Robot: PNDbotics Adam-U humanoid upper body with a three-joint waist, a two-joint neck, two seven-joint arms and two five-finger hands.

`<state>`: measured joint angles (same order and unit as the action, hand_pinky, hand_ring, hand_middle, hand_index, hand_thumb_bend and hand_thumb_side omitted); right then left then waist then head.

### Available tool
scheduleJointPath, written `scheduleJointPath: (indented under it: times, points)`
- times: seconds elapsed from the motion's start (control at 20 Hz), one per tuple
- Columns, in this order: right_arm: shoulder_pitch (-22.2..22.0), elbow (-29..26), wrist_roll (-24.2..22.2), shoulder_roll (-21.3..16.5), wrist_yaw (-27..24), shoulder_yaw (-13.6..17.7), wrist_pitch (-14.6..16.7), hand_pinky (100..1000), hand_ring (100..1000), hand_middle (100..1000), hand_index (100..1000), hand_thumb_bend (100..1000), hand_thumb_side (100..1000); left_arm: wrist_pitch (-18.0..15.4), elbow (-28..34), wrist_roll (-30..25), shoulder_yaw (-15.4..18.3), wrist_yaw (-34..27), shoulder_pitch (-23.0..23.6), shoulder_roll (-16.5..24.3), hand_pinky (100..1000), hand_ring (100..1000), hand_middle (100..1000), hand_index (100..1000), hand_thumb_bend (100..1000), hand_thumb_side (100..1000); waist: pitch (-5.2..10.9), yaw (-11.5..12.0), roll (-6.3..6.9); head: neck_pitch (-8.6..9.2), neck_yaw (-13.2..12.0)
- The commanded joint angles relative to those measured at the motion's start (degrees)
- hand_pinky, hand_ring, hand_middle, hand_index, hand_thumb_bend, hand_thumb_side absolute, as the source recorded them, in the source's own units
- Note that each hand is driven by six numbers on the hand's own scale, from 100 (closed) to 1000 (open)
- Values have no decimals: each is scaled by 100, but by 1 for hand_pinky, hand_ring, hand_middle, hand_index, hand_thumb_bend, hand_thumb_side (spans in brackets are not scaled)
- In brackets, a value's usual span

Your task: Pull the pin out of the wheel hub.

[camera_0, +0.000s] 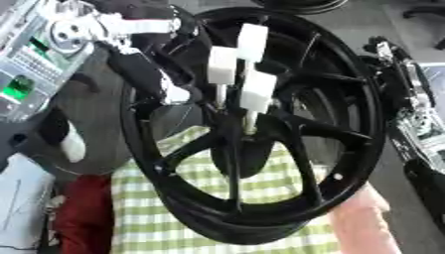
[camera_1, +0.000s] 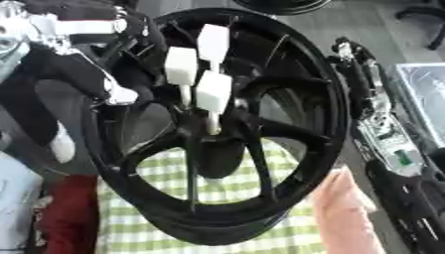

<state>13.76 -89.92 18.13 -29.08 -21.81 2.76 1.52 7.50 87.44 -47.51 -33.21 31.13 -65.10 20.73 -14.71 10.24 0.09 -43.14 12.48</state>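
Observation:
A black spoked wheel hub [camera_0: 334,131] lies flat over a green checked cloth. Three pins with white block heads [camera_0: 253,42] [camera_0: 222,64] [camera_0: 258,92] stick out of its centre [camera_0: 236,130] on thin shafts. My left hand [camera_0: 148,74] comes in from the upper left and lies over the hub's left rim, with its fingers open and a pale fingertip beside the spokes. My right hand [camera_1: 346,49] shows beyond the hub's right rim, apart from the pins. A pink cloth lies by the lower right rim.
The green checked cloth [camera_0: 152,218] covers the table under the hub. A dark red object [camera_0: 83,213] and a white one [camera_0: 22,198] lie at the lower left. My grey left arm with green parts [camera_0: 26,69] shows at the upper left.

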Motion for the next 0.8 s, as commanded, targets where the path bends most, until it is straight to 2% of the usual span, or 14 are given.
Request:
scheduleJointPath:
  times: [0.05, 0.2, 0.25, 0.55, 0.8]
  points:
    - [26, -33, -1, -91, 42, 33, 1, 933, 796, 762, 795, 100, 670, -61, -19, 146, 168, 198, -130, -59, 835, 871, 884, 893, 255, 360, 76, -15, -14, 98, 3]
    - [22, -26, -5, -82, 42, 26, 2, 933, 796, 762, 795, 100, 674, -103, -51, 283, 225, 417, -118, -165, 834, 866, 878, 886, 111, 334, 68, -22, -22, 114, 4]
    - [22, -24, -9, -79, 43, 23, 1, 933, 796, 762, 795, 100, 674, -118, -65, 341, 236, 514, -119, -199, 835, 865, 877, 883, 100, 323, 66, -27, -24, 117, -1]
    - [13, -14, -20, -62, 50, 19, -2, 934, 796, 762, 795, 100, 680, -190, -235, 664, 337, 887, -83, -349, 828, 861, 874, 878, 100, 311, 47, -44, -36, 112, 3]
    - [19, -8, -22, -51, 53, 16, -4, 934, 796, 762, 795, 100, 682, -134, -421, 659, 387, 685, -45, -451, 817, 864, 879, 888, 100, 348, 30, -57, -50, 90, -1]
